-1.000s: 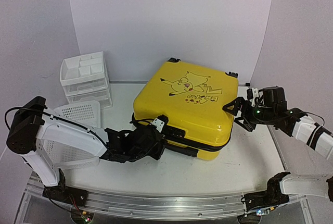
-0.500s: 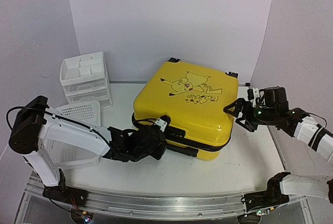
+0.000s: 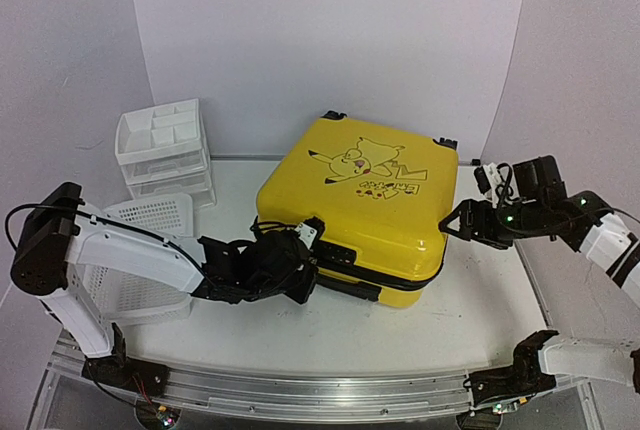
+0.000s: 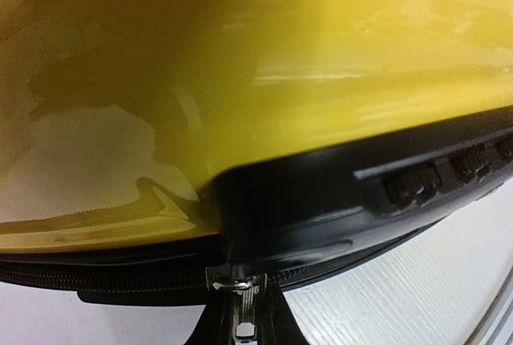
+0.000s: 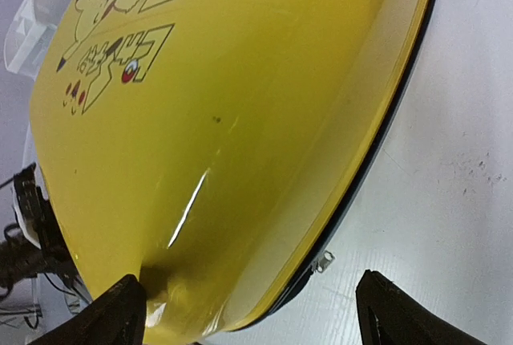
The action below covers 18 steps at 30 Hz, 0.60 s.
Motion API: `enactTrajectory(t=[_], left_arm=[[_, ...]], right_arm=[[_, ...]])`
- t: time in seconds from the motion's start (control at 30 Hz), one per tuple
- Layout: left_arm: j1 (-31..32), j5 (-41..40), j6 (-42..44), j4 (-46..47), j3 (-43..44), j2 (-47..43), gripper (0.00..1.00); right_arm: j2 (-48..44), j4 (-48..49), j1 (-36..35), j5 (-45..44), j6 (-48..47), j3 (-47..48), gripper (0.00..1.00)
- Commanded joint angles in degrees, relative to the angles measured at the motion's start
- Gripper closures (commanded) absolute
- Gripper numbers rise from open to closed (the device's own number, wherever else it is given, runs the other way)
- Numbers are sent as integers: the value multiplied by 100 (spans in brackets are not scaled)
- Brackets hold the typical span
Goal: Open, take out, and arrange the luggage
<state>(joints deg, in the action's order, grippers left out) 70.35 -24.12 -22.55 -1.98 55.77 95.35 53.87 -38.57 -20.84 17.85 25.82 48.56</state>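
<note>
The left hand (image 3: 303,255) is pinched shut on the zipper pull (image 4: 238,313) at the near edge of the yellow luggage (image 3: 355,200), which lies flat, lid up, on the white surface (image 3: 400,330). Just off its right corner, the right hand (image 3: 455,222) gapes wide, holding nothing.

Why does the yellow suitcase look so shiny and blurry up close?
Left wrist view: the luggage sits too near the lens, so its shell is soft and bowed, with a bright glint top right; only the zipper pull looks fairly sharp. Right wrist view: a white glare streak runs down the shell. Top external view: even light, sharp, soft shadows.
</note>
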Motion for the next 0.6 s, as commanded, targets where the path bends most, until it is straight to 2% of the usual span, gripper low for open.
enactTrajectory(t=[0.0,0.27,0.33,0.43,0.57], left_arm=[[-205,658,-194,271,-85,-562,100],[-816,2066,-461,796,-568,-797,100],[-901,2214,-520,848,-618,-799,100],[-975,2390,-514,980,-697,-832,100],[-1055,2887,-456,1101,-764,-890,100]], right_arm=[[-119,-774,-182,55,-1150,598,8],[272,-1478,-1048,32,-2240,1621,11],[361,-1516,-1342,97,-2424,1797,11],[614,-1522,-1977,150,-2734,2004,11],[1191,-1520,-3122,-473,-3117,2175,11]])
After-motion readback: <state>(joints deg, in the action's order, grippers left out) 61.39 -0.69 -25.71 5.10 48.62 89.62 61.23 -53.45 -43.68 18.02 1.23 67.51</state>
